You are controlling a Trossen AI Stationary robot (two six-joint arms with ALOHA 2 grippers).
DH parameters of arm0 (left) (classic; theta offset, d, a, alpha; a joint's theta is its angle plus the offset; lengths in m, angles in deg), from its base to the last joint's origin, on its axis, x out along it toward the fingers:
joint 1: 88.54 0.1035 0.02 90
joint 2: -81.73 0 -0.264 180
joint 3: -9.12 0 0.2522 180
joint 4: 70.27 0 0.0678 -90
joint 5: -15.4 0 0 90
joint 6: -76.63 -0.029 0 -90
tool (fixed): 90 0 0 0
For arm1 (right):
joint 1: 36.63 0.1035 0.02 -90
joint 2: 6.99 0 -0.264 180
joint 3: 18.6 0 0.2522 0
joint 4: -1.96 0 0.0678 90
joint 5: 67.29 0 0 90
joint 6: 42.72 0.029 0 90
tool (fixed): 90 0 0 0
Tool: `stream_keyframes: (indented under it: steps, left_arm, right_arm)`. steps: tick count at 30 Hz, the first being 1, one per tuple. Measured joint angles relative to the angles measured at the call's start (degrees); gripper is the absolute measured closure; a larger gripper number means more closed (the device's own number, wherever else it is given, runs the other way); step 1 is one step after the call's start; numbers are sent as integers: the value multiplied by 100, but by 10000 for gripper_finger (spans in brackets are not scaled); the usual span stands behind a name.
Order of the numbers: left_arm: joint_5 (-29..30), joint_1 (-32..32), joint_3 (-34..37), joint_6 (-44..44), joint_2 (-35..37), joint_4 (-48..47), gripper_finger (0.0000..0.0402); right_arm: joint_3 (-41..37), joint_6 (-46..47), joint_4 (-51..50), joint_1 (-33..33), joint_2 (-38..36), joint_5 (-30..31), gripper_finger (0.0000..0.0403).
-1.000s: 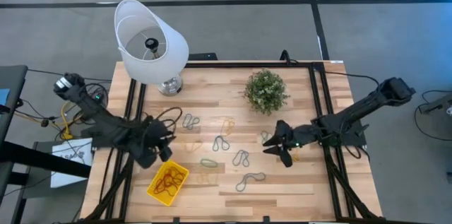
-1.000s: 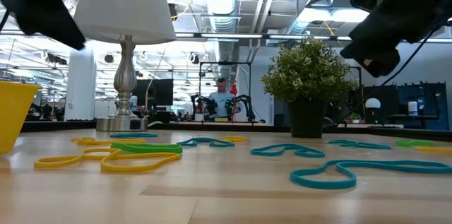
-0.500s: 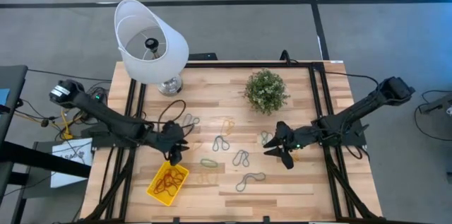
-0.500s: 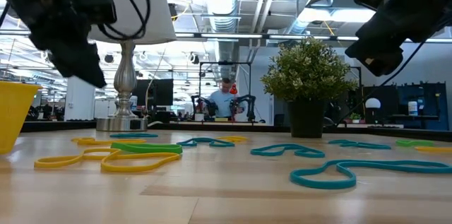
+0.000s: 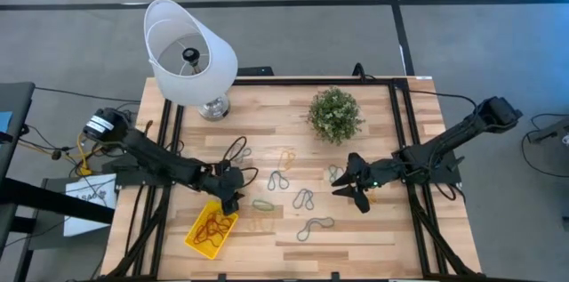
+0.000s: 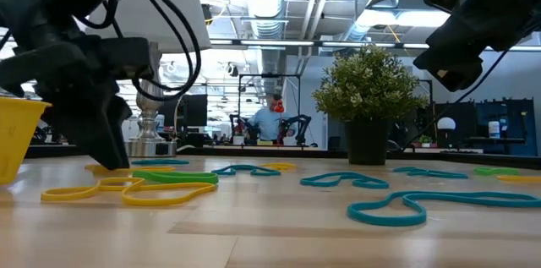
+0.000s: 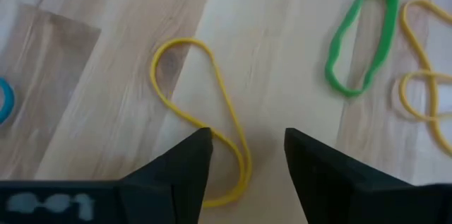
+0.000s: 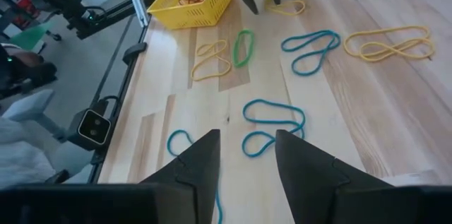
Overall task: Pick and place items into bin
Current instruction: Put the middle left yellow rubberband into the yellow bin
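Thin loop items lie scattered on the wooden table: teal ones point(image 5: 304, 198), a green one point(image 5: 263, 204) and yellow ones point(image 5: 284, 157). The yellow bin point(image 5: 211, 227) near the table's left near corner holds red loops. My left gripper point(image 5: 231, 191) is open and low at the table beside the bin's far right side. Its fingers stand on either side of one end of a yellow loop point(image 7: 185, 90) in the left wrist view. My right gripper point(image 5: 353, 184) is open and hovers above teal loops point(image 8: 272, 121). My left gripper point(image 7: 247, 139) reaches down from above with its fingertips point(image 6: 108, 154) close to the tabletop around the yellow loop's end point(image 7: 236, 155). The loop lies flat on the wood. I cannot tell whether the fingers touch it.
A white-shaded lamp point(image 5: 191, 51) stands at the far left of the table and a small potted plant point(image 5: 335, 115) at the far middle. More loops lie between the two grippers. Black rails run along both table sides. A person shows far behind in the low view.
My left gripper has moved from beside the bin toward the table's right and come down to the tabletop over a yellow loop. Its arm has stretched out further over the table. My right gripper has kept still, and no loop has moved.
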Motion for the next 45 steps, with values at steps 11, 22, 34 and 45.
stream_keyframes:
  steps: [11,22,34,45]
  left_arm:
    - [263,2,-1,-222,-163,-115,285]
    - [412,78,-88,3,-172,-507,397]
    - [612,-312,-1829,28,385,-3438,401]
    - [525,-1936,-3193,1135,972,-4092,401]
  right_arm:
    - [2,0,0,0,0,0,274]
    - [2,-1,0,0,0,0,274]
    - [3,0,-9,2,0,0,274]
    - [6,363,80,2,71,30,274]
